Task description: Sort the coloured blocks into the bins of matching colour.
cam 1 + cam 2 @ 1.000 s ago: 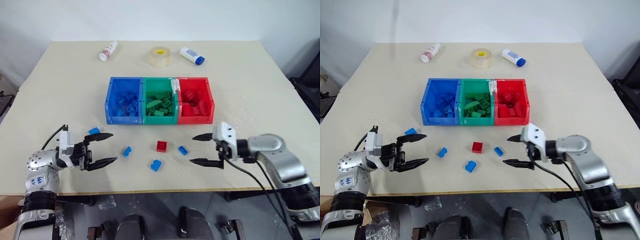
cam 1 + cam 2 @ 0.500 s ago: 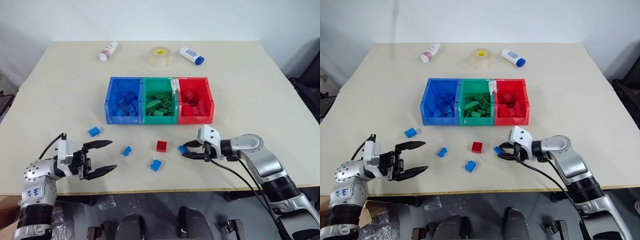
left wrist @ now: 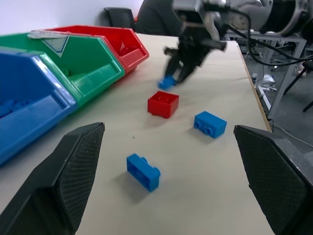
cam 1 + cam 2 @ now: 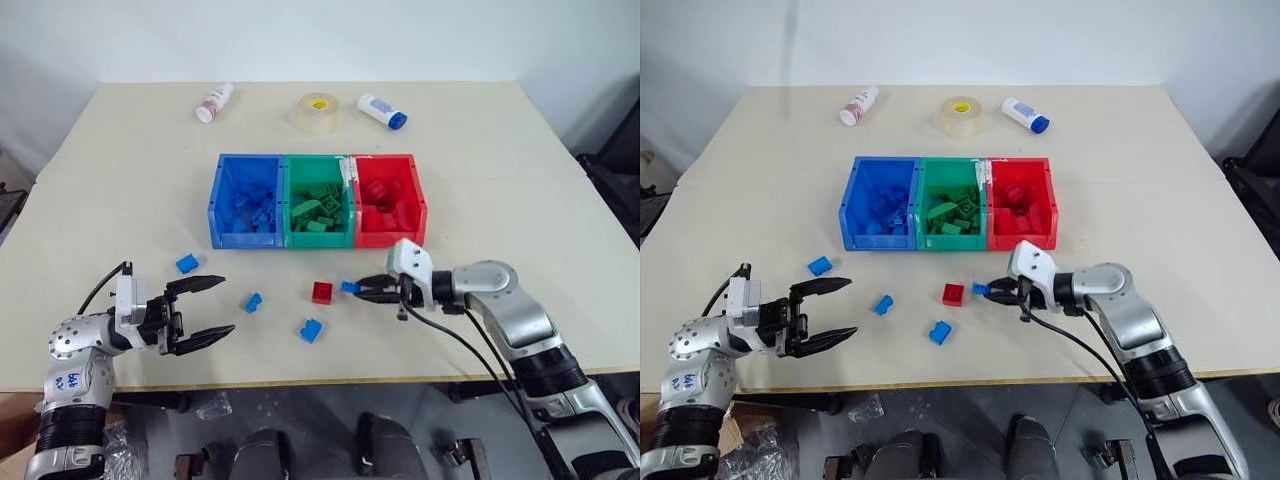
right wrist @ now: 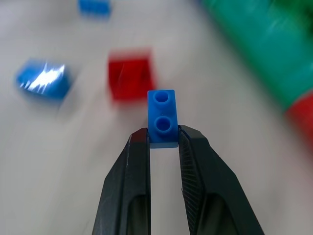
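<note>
Looking from our head camera, we saw our right gripper (image 4: pixel 362 290) pinching a small blue block (image 4: pixel 349 287) just beside the red block (image 4: pixel 322 292), in front of the bins (image 4: pixel 318 240). The blue bin (image 4: pixel 222 199) lay far left of that red block, so the block had to cross over. Our left gripper (image 4: pixel 205 308) sat wide open, holding nothing. In our right wrist camera, the blue block's (image 5: pixel 162 117) long side ran straight out from the fingertips (image 5: pixel 139 142).
</note>
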Tool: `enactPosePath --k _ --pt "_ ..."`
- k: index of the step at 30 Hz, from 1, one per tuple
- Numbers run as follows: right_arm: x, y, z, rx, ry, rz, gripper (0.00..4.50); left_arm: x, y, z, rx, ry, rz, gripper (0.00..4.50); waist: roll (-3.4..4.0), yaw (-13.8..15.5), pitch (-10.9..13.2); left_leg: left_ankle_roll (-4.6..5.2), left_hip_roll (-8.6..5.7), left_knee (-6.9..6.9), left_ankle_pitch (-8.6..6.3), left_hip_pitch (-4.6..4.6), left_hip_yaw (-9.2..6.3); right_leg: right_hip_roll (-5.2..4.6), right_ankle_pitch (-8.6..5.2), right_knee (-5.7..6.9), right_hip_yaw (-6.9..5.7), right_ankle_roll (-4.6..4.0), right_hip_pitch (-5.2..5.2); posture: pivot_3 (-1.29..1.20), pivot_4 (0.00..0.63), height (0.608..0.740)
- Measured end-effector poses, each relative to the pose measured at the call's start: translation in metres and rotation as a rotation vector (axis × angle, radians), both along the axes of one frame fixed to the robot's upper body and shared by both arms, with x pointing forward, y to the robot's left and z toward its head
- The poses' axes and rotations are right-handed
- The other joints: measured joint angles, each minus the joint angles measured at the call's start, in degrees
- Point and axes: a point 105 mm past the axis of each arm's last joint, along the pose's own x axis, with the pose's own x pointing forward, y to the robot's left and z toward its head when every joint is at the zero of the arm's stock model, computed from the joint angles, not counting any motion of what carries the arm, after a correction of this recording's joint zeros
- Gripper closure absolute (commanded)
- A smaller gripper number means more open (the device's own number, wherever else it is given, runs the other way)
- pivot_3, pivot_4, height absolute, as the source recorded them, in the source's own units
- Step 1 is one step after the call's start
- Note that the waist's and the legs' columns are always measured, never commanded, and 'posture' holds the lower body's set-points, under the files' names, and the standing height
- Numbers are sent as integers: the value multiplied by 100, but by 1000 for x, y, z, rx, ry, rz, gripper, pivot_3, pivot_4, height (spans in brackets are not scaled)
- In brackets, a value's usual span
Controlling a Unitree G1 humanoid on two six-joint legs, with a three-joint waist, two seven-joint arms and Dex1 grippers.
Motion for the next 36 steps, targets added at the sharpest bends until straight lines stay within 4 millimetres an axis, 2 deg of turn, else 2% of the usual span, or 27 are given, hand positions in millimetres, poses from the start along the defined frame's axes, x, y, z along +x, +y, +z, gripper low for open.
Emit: enactPosePath --k 2,5,10,16,22,27,28,33,36 --pt "6 9 21 46 -58 12 4078 1 0 2 0 -7 -2 0 0 5 0 0 0 0 0 0 -1 0 0 0 -1 0 0 0 150 740" --pt "19 27 40 107 -96 22 4078 2 -1 2 -3 -4 -2 0 0 -6 0 0 0 0 0 0 2 0 0 -1 -1 0 0 0 150 740" --pt "42 73 67 158 -176 71 4078 4 -1 1 -9 3 -2 0 1 -130 1 -2 0 -7 1 0 4 1 -1 7 0 -1 -5 0 150 740" --pt "58 130 76 175 -232 97 4078 4 -1 0 -10 6 4 0 2 -243 1 -4 -1 -12 3 -1 3 2 -1 6 -1 -1 -6 0 150 740" --pt "69 160 85 235 -270 -8 1980 2 -2 1 -6 -7 12 0 2 -316 1 -9 0 -20 5 1 4 3 -4 5 0 -4 -7 0 150 740" --pt "69 159 83 251 -291 -2 186 0 0 -3 -9 9 30 0 2 -299 1 -9 0 -18 5 0 4 3 -4 4 1 -4 -6 0 150 740" --pt "68 156 81 249 -293 9 31 0 0 -3 -9 10 30 0 2 -292 1 -9 0 -18 5 0 3 3 -4 5 1 -4 -6 0 150 740" --pt "62 124 65 231 -272 94 31 1 -1 -2 -10 7 27 0 2 -283 1 -8 -1 -16 4 0 3 2 -3 4 2 -4 -5 0 150 740" --pt "47 92 55 225 -262 169 31 5 -3 3 -12 -11 13 0 2 -256 1 -8 -1 -15 4 0 1 2 -3 3 1 -3 -4 0 150 740"
